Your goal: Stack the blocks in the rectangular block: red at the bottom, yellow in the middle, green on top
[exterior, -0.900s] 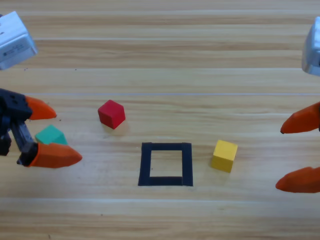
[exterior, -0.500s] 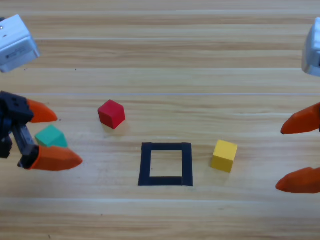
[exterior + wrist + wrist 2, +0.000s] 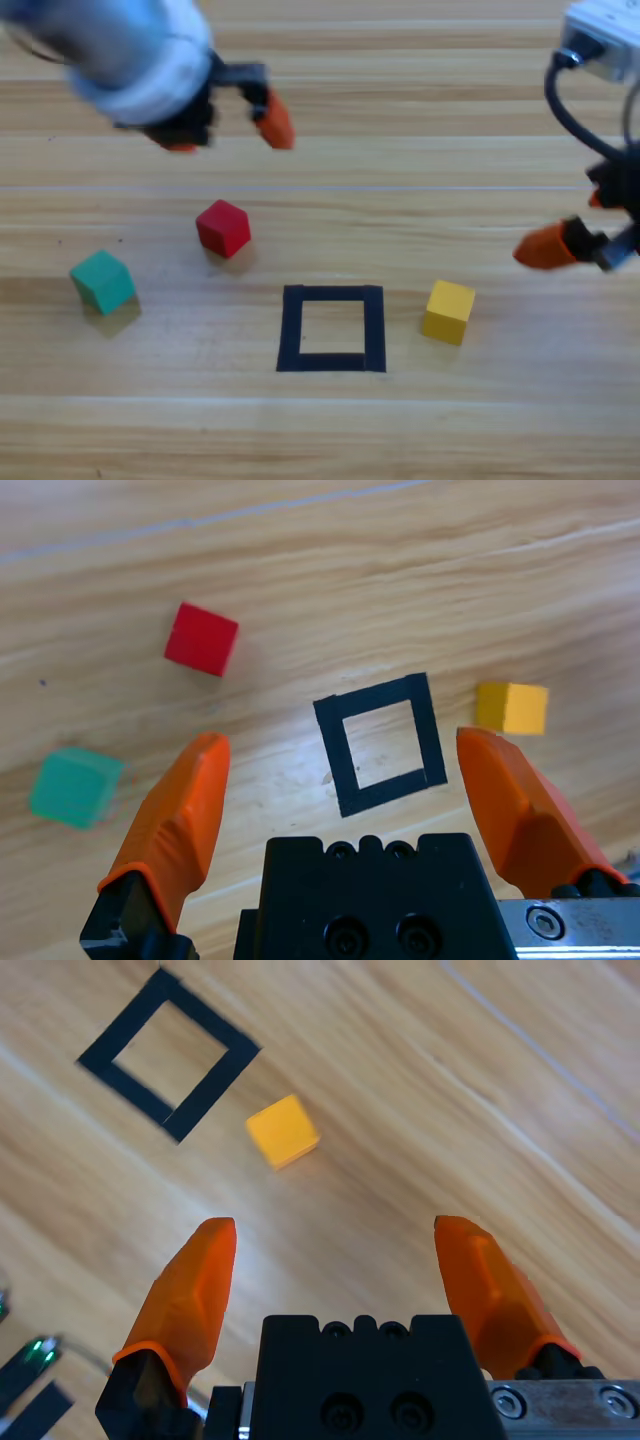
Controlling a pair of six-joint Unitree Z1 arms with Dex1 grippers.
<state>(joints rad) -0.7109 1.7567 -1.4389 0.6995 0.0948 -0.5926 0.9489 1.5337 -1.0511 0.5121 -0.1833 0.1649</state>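
The red cube (image 3: 222, 227) (image 3: 201, 638) lies left of and behind the black tape frame (image 3: 292, 328) (image 3: 368, 689) (image 3: 218, 1094). At the far left sits the green cube (image 3: 102, 281) (image 3: 75, 787). The yellow cube (image 3: 448, 311) (image 3: 511, 707) (image 3: 283, 1131) rests just right of the frame. My left gripper (image 3: 228, 132) (image 3: 340, 738) hovers open behind the red cube, holding nothing. Right of and behind the yellow cube, my right gripper (image 3: 570, 225) (image 3: 332, 1223) is open and empty. Nothing lies inside the frame.
All three cubes stand apart on the wooden table (image 3: 330, 430). A black cable (image 3: 560, 100) loops off the right arm at the top right. In the right wrist view, dark parts with green lights (image 3: 30, 1352) show at the lower left corner.
The left gripper left its place around the green cube at the left edge and swung up and back, behind the red cube. The right gripper moved inward and turned. No cube moved.
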